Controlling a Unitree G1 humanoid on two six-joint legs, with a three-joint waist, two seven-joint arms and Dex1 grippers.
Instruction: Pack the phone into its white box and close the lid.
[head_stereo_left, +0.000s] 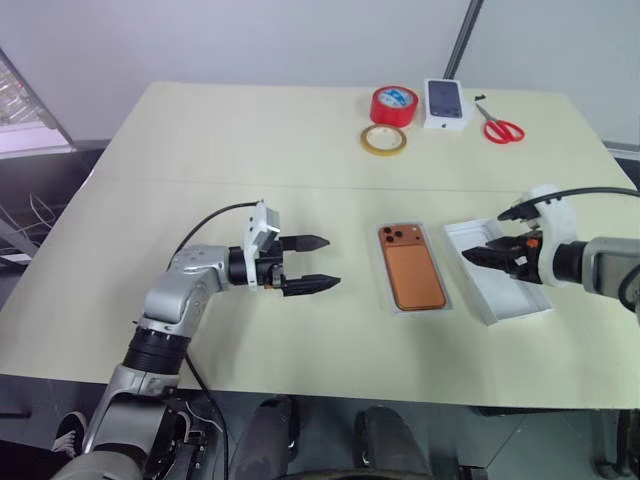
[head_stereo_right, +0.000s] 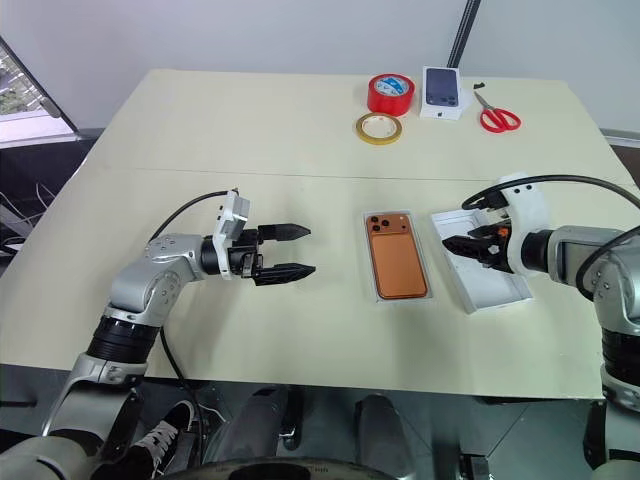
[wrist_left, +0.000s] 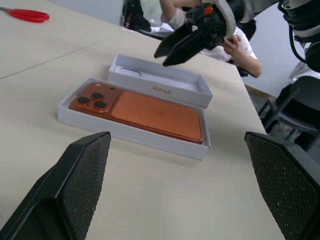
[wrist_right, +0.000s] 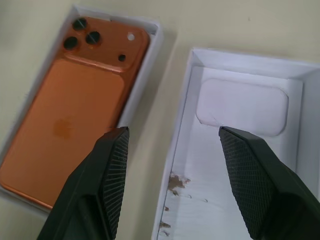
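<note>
Left claw (head_stereo_left: 305, 264) is hanging over the bare surface (head_stereo_left: 200, 150) left of everything, fingers spread wide, gripping nothing. Next over, the phone (head_stereo_left: 411, 266) is lying back-up inside the white box (wrist_left: 125, 134), camera cluster at the far end. Just right of that the lid (head_stereo_left: 497, 272) is sitting inside-up, faint writing on its wall I can't really read. Right claw (head_stereo_right: 470, 246) is hovering over the lid, partly open, empty. Far side: yellow tape ring (head_stereo_left: 384, 139), red tape roll (head_stereo_left: 394, 104), small box picturing a dark phone (head_stereo_left: 446, 102), red scissors (head_stereo_left: 500, 126).
</note>
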